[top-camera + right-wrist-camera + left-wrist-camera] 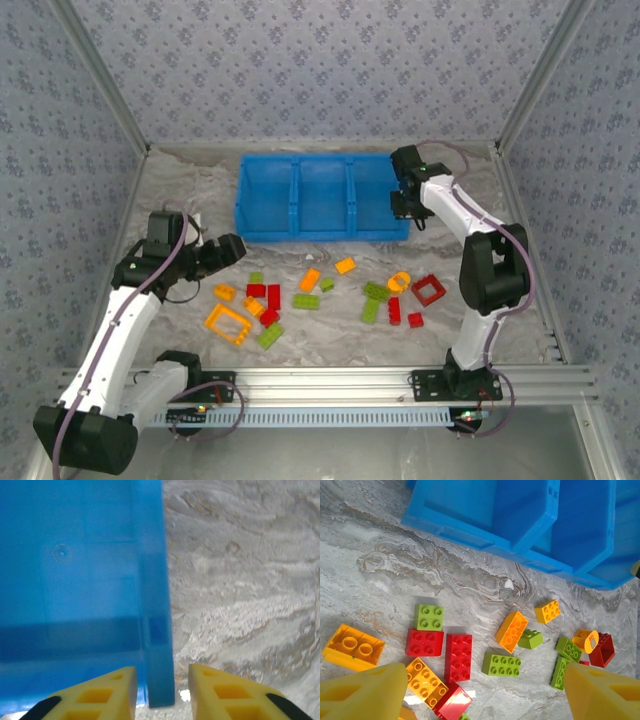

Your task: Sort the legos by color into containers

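Bright blue three-compartment plastic bin [320,232]; small red, orange, lime plastic bricks [273,297] before it.
Left pincer [482,672] wide, right pincer [162,672] part-open over bin's end wall, both empty; fingers [365,695] partly cut off.

Blue bin [320,232]: stands upright at the far middle of the counter [195,185], splits into three side-by-side compartments. Legos [273,297]: lie scattered in front of it, apart from its wall, with orange, lime green and red mixed. Include an orange open frame [228,323] at left and a red open frame [428,290] at right.
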Motion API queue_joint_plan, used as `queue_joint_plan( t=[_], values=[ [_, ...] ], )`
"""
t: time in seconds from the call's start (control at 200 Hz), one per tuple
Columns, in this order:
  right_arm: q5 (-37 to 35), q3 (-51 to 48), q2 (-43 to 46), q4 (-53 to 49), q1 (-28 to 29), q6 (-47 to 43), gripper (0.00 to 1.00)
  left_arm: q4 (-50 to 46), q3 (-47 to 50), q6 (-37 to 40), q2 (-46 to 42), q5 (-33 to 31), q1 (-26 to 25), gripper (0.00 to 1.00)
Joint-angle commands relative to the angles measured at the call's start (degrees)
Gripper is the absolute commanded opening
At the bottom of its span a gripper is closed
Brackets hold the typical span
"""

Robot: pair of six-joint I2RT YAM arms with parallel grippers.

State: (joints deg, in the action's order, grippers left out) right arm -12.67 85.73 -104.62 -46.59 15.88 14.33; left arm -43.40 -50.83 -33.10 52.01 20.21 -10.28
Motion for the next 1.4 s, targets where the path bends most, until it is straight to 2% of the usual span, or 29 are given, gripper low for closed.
queue_joint_plan(
  t=[0.0, 0.065, 0.195, 0.26, 0.31, 0.435, 0.53, 0.605, 0.705, 0.909, 1.109, 1.264, 1.399],
  values=[
    [-0.4, 0.0, 7.1, -0.7, 0.2, -0.1, 0.48, -3.7, -1.4, -0.7, 0.0, 0.0, -0.4, 0.80],
    [-0.7, 0.8, 10.4, -1.6, 1.0, 0.7, 0.53, -7.1, -2.6, -0.6, 0.3, -1.9, -1.1, 0.78],
    [0.6, -1.2, 19.7, 0.0, 6.0, 2.0, 0.54, -15.7, -4.0, -4.6, 1.1, -8.5, -3.1, 0.70],
    [4.7, -5.7, 24.8, 4.1, 11.2, 1.1, 0.55, -17.7, -2.0, -9.0, 0.8, -9.5, -4.6, 0.65],
    [11.1, -11.0, 29.6, 9.6, 15.6, 0.2, 0.59, -17.1, 1.0, -12.9, -0.1, -9.5, -6.7, 0.63],
    [19.7, -28.5, 42.7, 27.4, 29.7, -2.6, 0.64, -13.1, 7.9, -23.4, -2.9, -15.0, -15.5, 0.63],
    [17.1, -39.9, 51.3, 38.2, 40.8, -5.4, 0.65, -10.6, 11.8, -30.3, -4.0, -18.7, -19.8, 0.60],
    [12.2, -43.4, 54.4, 39.0, 47.5, -4.5, 0.65, -7.8, 14.5, -34.7, -4.3, -19.9, -21.4, 0.58],
    [8.4, -44.7, 54.0, 37.2, 52.2, -2.5, 0.60, -5.5, 16.1, -38.5, -2.9, -21.6, -21.9, 0.54],
    [4.3, -45.8, 49.2, 40.7, 57.8, -2.1, 0.59, -1.0, 17.3, -44.3, 3.6, -24.1, -21.9, 0.35],
    [4.7, -44.0, 44.8, 43.2, 58.4, -2.7, 0.59, 0.9, 17.6, -46.0, 9.3, -24.8, -21.9, 0.24],
    [4.4, -42.9, 43.0, 42.8, 58.5, -2.5, 0.58, 0.9, 19.4, -47.4, 8.7, -25.8, -21.9, 0.22],
    [4.1, -43.0, 42.3, 43.1, 58.5, -1.9, 0.56, 2.1, 21.7, -48.4, 7.4, -26.6, -21.9, 0.09]
  ],
)
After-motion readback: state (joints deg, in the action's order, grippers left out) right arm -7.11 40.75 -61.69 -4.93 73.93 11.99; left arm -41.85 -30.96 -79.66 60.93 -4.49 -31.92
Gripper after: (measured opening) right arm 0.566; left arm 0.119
